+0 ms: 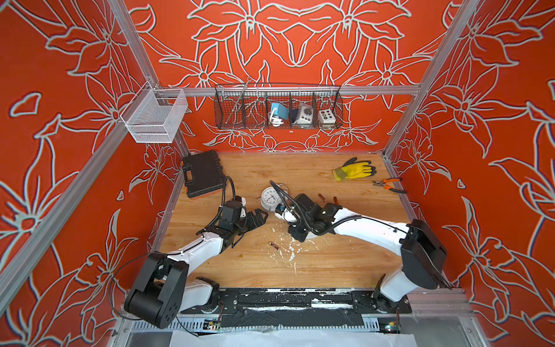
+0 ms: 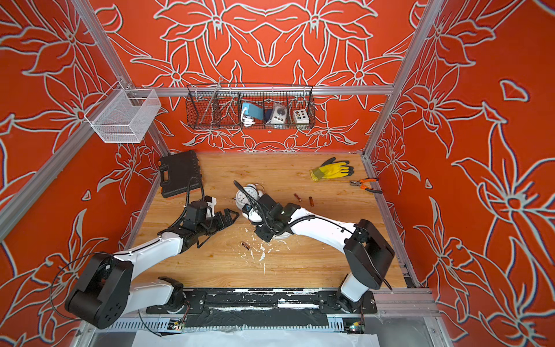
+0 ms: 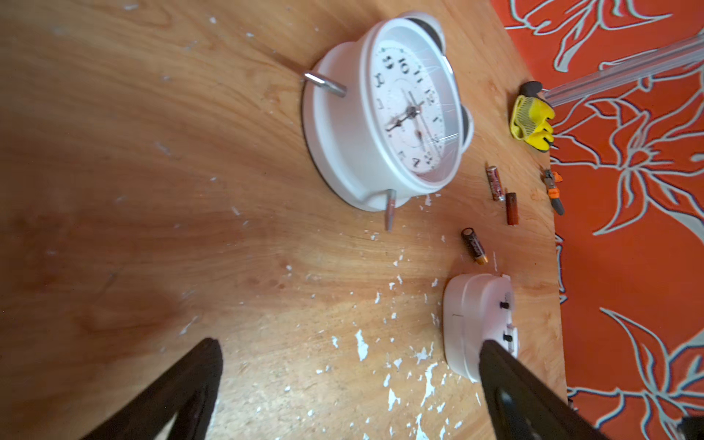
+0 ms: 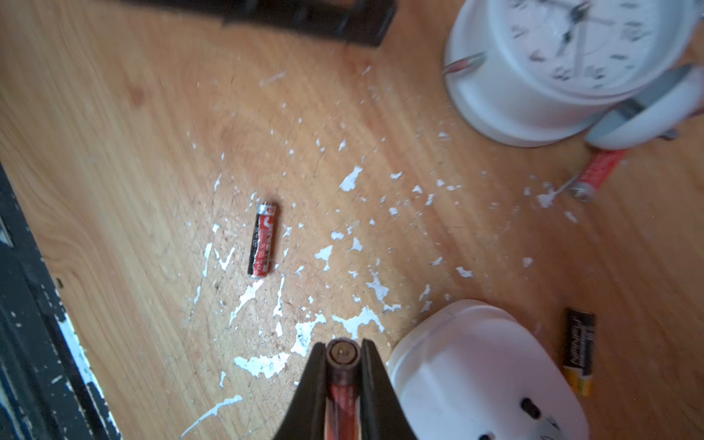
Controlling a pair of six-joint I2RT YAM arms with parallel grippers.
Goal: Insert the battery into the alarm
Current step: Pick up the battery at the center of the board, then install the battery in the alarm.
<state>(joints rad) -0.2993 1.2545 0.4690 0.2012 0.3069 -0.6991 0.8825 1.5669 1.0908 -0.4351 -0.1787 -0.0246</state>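
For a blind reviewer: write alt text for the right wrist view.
The right gripper pinches a red battery end-on over a wooden table flecked with white. A white alarm clock lies face-up nearby, and a second battery lies loose on the wood.

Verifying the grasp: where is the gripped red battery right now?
In the right wrist view the battery sits clamped in the right gripper, close beside the white plastic part, with the alarm clock beyond it.

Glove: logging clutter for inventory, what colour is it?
The glove is yellow with black fingertips, clearest in a top view.
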